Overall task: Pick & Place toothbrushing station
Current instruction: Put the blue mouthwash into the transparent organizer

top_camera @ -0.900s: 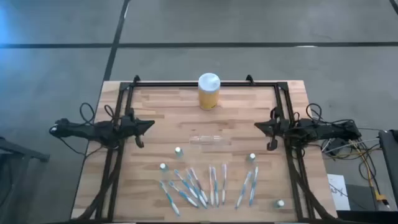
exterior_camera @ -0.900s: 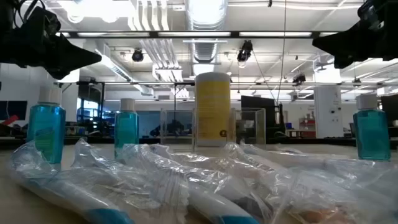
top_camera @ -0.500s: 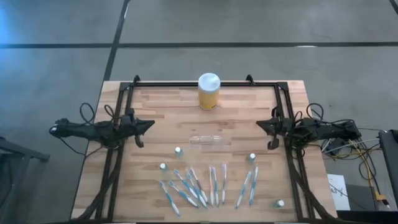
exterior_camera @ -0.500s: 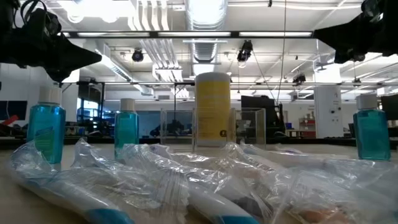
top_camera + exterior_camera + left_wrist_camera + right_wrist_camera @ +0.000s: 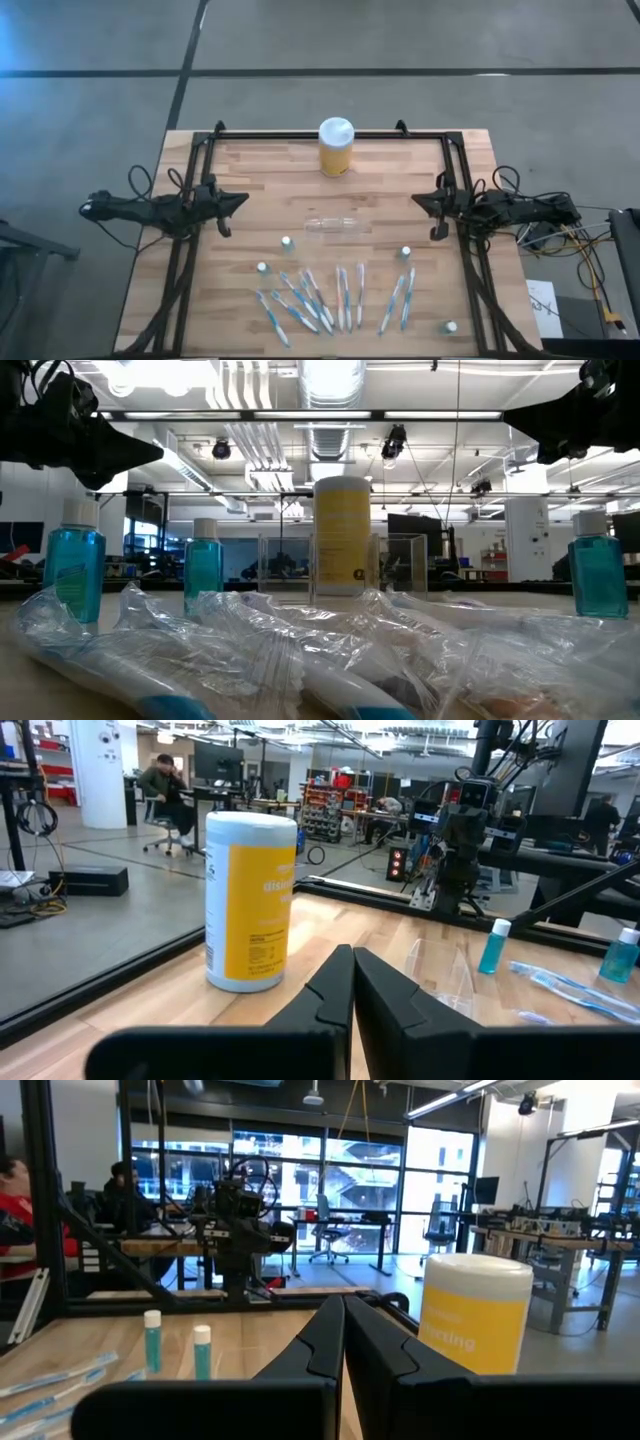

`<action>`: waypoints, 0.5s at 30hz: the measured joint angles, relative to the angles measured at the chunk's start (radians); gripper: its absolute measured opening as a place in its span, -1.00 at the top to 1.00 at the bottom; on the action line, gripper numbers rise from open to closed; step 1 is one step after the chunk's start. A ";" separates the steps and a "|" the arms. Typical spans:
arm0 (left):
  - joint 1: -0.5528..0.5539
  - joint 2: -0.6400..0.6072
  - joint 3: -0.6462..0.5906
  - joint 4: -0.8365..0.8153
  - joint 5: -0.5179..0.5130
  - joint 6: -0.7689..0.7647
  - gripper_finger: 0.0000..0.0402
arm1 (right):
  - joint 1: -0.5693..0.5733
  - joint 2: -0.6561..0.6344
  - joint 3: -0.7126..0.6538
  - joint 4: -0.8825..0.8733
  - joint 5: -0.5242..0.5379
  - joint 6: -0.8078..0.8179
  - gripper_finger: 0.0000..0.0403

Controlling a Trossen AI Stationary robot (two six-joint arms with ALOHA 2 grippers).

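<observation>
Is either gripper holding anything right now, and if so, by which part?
Nothing is held. The left gripper and right gripper are both shut on nothing, parked at the table's sides, away from the toothbrushes.

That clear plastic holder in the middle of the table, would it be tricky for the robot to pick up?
Probably. The clear holder looks thin-walled and empty, so it is likely light and may skid if nudged. Its smooth, see-through walls could be slippery. In the low view it stands upright and looks boxy, with flat walls, so it should not roll.

Overhead straight down; low level across table (image 5: 250, 180); wrists inward; yellow jar (image 5: 336, 147) in all.
</observation>
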 joint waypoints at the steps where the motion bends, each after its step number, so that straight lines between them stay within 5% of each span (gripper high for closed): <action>1: 0.000 0.000 0.000 0.000 0.000 0.003 0.94 | 0.000 0.000 -0.001 0.000 0.000 0.000 0.96; 15: 0.000 0.000 -0.005 0.036 0.007 0.031 0.94 | 0.000 0.000 -0.003 -0.053 0.001 -0.001 0.96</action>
